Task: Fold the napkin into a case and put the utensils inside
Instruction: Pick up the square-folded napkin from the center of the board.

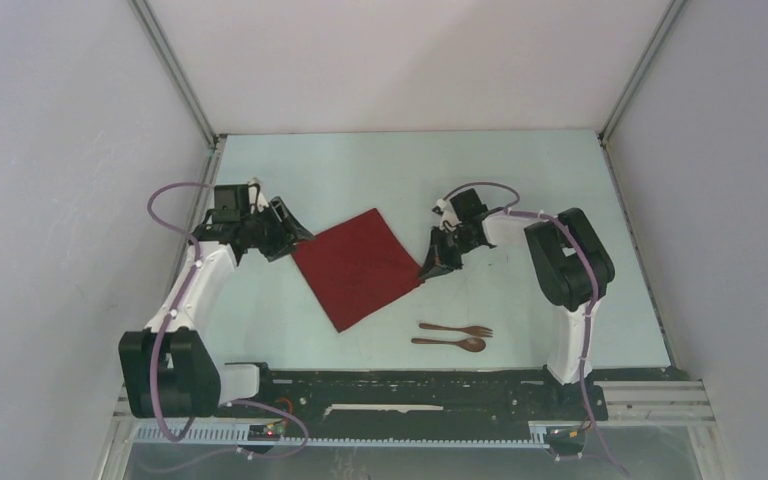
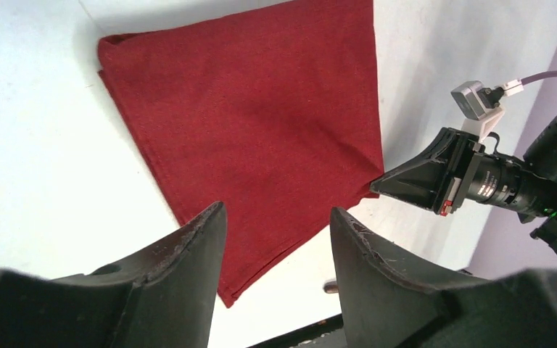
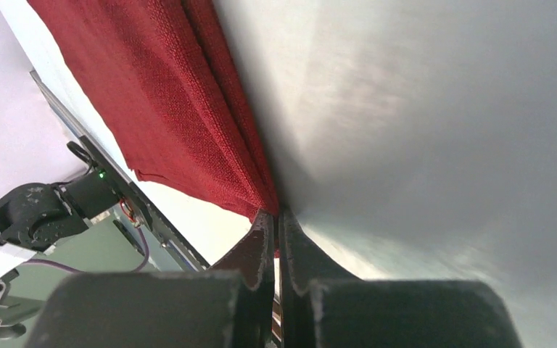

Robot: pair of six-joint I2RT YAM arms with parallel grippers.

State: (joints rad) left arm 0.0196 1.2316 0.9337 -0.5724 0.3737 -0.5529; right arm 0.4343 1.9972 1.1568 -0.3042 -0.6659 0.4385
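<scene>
One dark red napkin (image 1: 358, 265) lies near the middle of the white worktop (image 1: 540, 180), turned so that its corners point like a diamond. At its edges it shows two layers of cloth. Its right corner is pinched between the right fingers (image 3: 257, 250), which are pressed tightly together with the cloth running into the seam between them. At the opposite corner, the left fingers (image 2: 196, 246) stand apart with nothing between them. They are held well above the cloth's left corner, not touching it. Nearer the arm bases, well clear of the napkin's lower corner, a dark brown fork (image 1: 457, 330) and spoon (image 1: 450, 343) lie side by side. They are close together, heads pointing right, with the fork on the far side.
</scene>
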